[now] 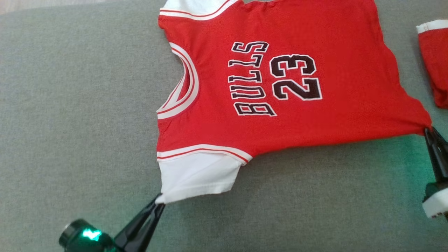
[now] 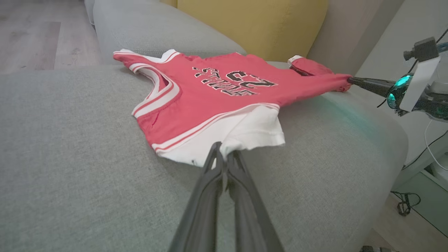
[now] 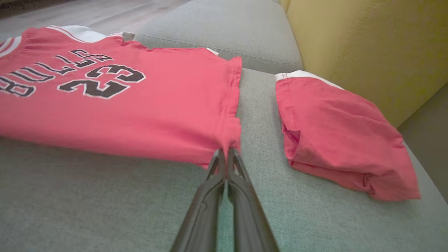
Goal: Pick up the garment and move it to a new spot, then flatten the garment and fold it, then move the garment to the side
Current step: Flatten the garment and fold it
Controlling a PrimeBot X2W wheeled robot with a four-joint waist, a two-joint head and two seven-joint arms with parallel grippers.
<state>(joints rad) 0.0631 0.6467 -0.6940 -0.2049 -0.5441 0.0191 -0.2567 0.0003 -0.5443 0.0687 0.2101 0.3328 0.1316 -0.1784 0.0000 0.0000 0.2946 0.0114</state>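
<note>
A red jersey [image 1: 350, 70] w/ white sleeves, of thin knit fabric, is spread front-up on the seat of a grey woven-fabric sofa [image 1: 70, 122]. In the head view it is laid sideways: the neckline [image 1: 190, 84] is turned toward the robot's left and the hem toward its right. Black "BULLS" lettering [image 1: 250, 80] and a "23", both outlined in white, run across the chest.

The left tool [image 1: 158, 202] is seen fully closed, its two dark fingers pinched on the outer corner of the near white sleeve [image 1: 196, 175]. The sleeve is drawn out to a point at the fingertips. The right tool [image 1: 427, 131] is likewise closed tight, w/ the near hem corner [image 1: 420, 123] clamped btw. its tips; the red cloth is puckered where it is gripped.

The jersey thus lies beyond both tools, i.e. further from the robot, w/ its near edge stretched btw. them. That edge appears to be held slightly off the seat, a shadow being cast below it. The far part is rested on the sofa.

A folded red garment [image 3: 336, 129] w/ white trim is laid on the same seat just past the hem. It is kept apart from the jersey by a strip of bare grey fabric. A mustard-yellow cushion [image 3: 367, 42] is propped behind it. Pale wood floor [image 2: 28, 35] is seen past the sofa in the left wrist view. A green light [image 1: 90, 233] is lit at the base of the left tool, and a green tint is thrown on the seat near the right tool.
</note>
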